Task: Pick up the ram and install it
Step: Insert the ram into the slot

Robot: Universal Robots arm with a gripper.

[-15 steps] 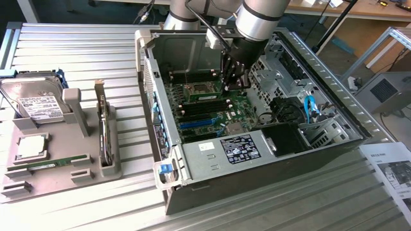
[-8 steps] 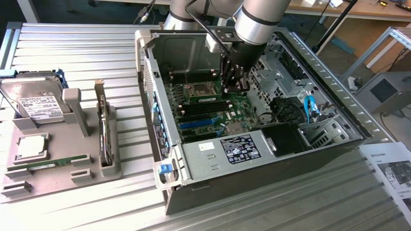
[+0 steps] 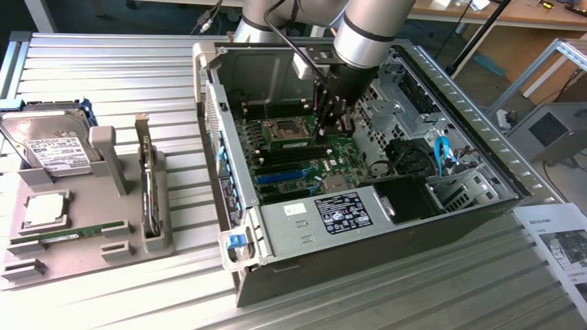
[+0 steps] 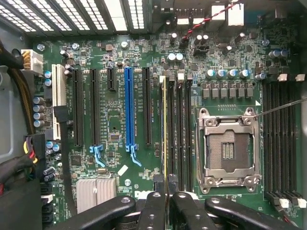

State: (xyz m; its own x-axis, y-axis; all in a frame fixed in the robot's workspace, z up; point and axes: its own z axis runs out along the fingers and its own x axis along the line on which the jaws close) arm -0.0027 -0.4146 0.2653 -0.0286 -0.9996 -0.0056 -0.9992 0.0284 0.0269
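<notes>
My gripper (image 4: 167, 194) reaches down into the open computer case (image 3: 458, 96) over the motherboard (image 4: 115, 62). Its black fingers (image 4: 152, 211) are shut on the ram (image 4: 165, 124), which I see edge-on as a thin green and yellow strip. The ram runs along the black memory slots (image 4: 180, 134) right beside the empty CPU socket (image 4: 229, 148). Whether it is seated in a slot I cannot tell. From the exterior view the gripper (image 3: 332, 124) stands upright above the green board, close to the CPU socket (image 3: 286, 129).
A grey tray (image 3: 92, 247) on the exterior view's left holds a silver hard drive (image 3: 51, 148), an upright expansion card (image 3: 147, 179) and another green stick (image 3: 73, 232). Long blue and black card slots (image 4: 128, 108) lie beside the memory slots. The case walls and drive cage (image 3: 431, 158) close in around the arm.
</notes>
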